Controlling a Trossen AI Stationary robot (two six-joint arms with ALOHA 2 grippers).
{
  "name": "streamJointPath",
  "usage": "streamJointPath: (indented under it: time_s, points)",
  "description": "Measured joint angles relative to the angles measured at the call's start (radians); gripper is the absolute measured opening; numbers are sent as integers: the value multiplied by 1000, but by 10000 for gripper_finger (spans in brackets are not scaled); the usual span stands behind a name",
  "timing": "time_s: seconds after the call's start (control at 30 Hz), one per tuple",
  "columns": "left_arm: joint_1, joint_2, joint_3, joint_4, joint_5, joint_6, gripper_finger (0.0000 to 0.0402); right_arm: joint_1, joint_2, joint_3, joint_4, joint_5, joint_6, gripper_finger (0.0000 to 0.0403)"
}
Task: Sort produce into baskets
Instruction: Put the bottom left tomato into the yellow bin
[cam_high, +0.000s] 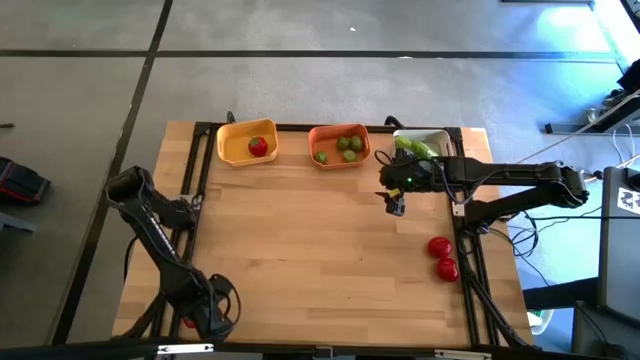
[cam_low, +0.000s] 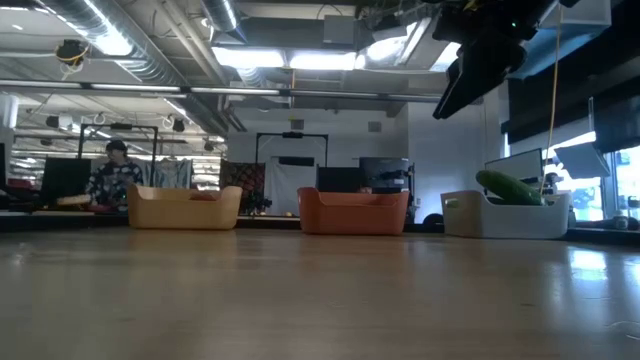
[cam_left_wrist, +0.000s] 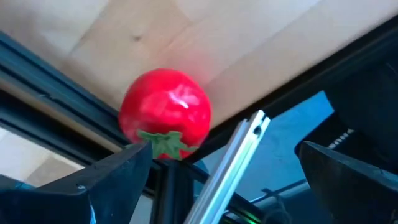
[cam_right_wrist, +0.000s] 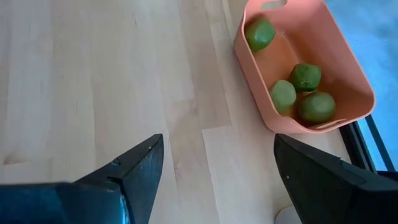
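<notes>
A yellow basket (cam_high: 236, 152) holds one red tomato (cam_high: 258, 146). An orange basket (cam_high: 330, 135) holds several limes (cam_right_wrist: 306, 77). A white basket (cam_high: 440, 136) holds green cucumbers (cam_low: 510, 187). All three stand along the table's far edge. Two loose tomatoes (cam_high: 442, 257) lie near the table's right edge. My right gripper (cam_high: 397, 203) is open and empty, above the table near the orange basket (cam_right_wrist: 336, 74). My left gripper (cam_left_wrist: 230, 186) is open at the near left corner. A red tomato (cam_left_wrist: 165, 113) lies just ahead of its fingers at the table's edge, by the black frame rail.
A black metal frame (cam_high: 205, 160) runs along the table's sides. The bare wooden top (cam_high: 300, 250) lies between the baskets and the near edge. A person (cam_low: 115, 175) is in the room far behind the table.
</notes>
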Motion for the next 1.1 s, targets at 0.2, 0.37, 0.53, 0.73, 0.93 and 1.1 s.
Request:
streamJointPath:
  time_s: [0.2,0.37,0.53,0.73,0.93,1.1]
  points:
    - [-7,22,0,-45,56,64,400,0,0,0,0,-4,1,292]
    - [-10,80,0,-54,106,174,400,0,0,0,4,-4,1,292]
    - [-19,143,0,-59,125,253,400,0,0,0,3,-5,2,292]
    - [-45,210,0,-88,172,295,399,0,0,0,3,-5,2,292]
    - [-60,234,0,-104,168,312,352,0,0,0,7,-5,3,292]
    - [-60,234,0,-104,161,325,275,0,0,0,3,-5,5,292]
